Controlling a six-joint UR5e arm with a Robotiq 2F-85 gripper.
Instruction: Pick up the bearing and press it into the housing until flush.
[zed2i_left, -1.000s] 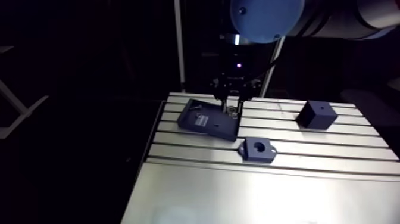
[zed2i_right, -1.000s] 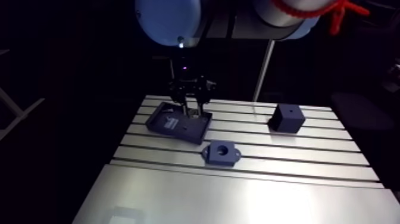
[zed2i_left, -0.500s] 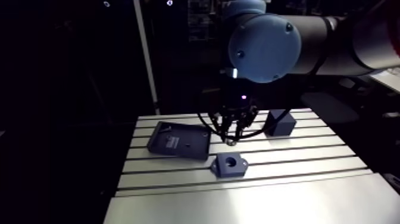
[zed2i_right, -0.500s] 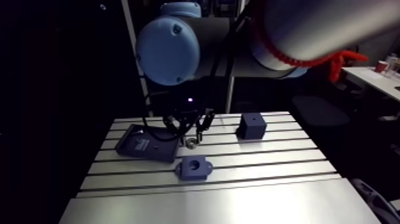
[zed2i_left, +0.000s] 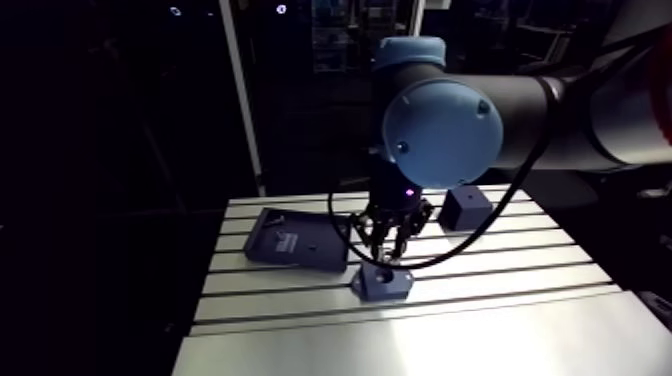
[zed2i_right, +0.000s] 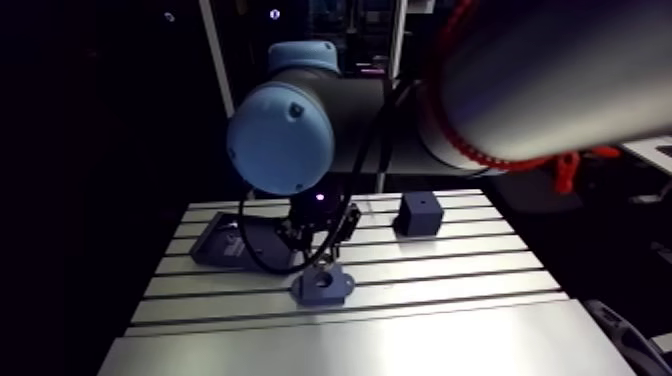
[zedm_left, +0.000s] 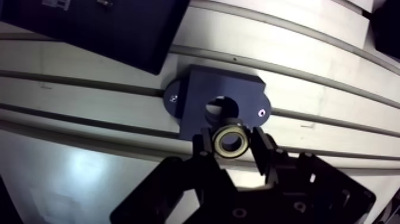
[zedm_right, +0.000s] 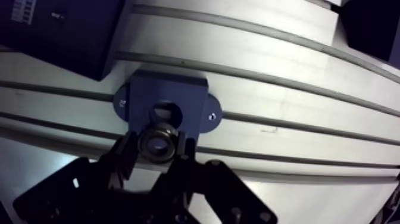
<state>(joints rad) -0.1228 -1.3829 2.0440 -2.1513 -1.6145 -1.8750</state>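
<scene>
My gripper (zedm_left: 231, 142) is shut on the bearing (zedm_left: 231, 139), a small metal ring held between the two fingertips. In the wrist view it hangs just above the dark blue housing (zedm_left: 202, 95), a flanged block with a round bore (zedm_left: 221, 107) lying slightly ahead of the bearing. In the arm view the gripper (zed2i_left: 386, 255) stands over the housing (zed2i_left: 381, 283) on the slotted table (zed2i_left: 480, 310).
A flat dark tray (zed2i_left: 296, 241) lies on the table behind and to the left of the housing. A dark cube (zed2i_left: 467, 207) with a hole on top stands at the back right. The table's front half is plain sheet metal.
The gripper has carried the bearing from the tray across to the housing and lowered over it. The arm camera has swung with the arm, so the whole scene has shifted.
</scene>
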